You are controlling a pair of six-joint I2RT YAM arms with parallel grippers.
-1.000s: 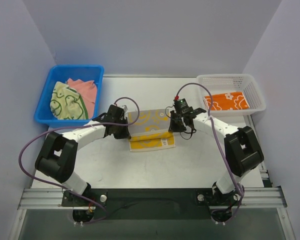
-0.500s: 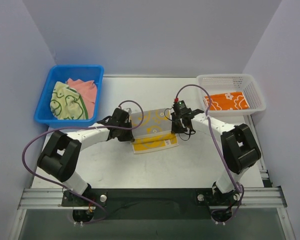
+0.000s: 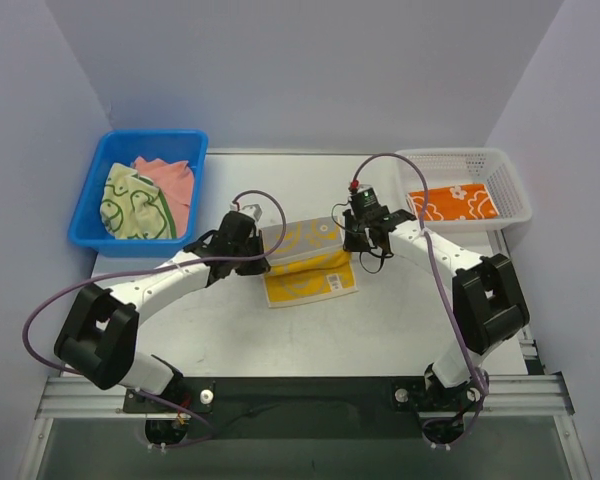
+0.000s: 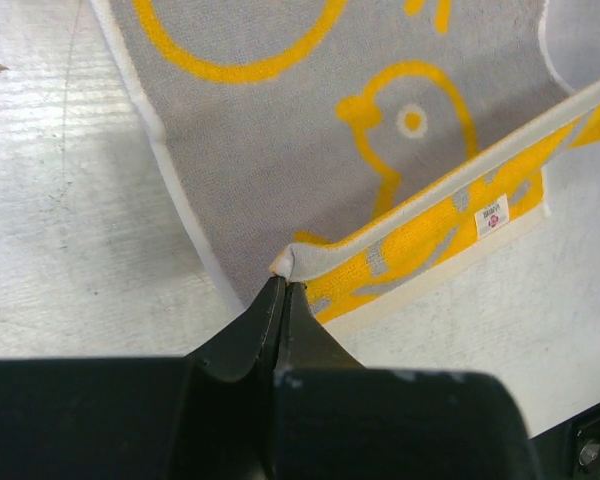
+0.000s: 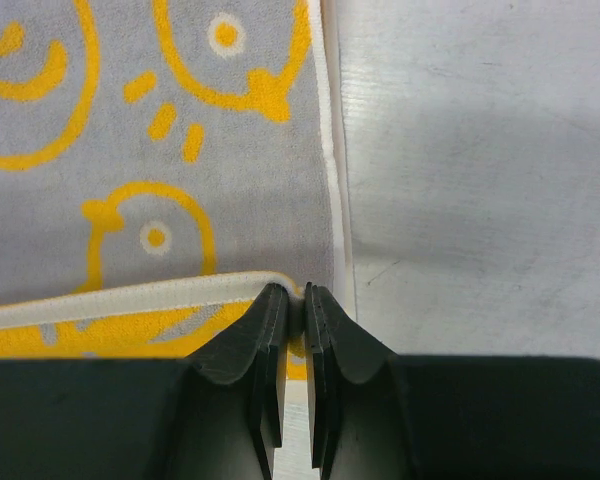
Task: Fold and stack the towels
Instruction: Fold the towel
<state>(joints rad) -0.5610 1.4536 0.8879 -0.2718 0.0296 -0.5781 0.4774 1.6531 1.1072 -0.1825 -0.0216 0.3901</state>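
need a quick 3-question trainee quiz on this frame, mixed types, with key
1. True or false: the left gripper and the right gripper are each shut on an edge of the yellow duck towel.
2. Fill in: the blue bin holds ___ towels.
3. Where does the orange flowered towel lie? A) blue bin B) white basket C) in the left gripper

Key: 1 true. 2 two: the pale green duck towel and the salmon-pink towel. 3 B.
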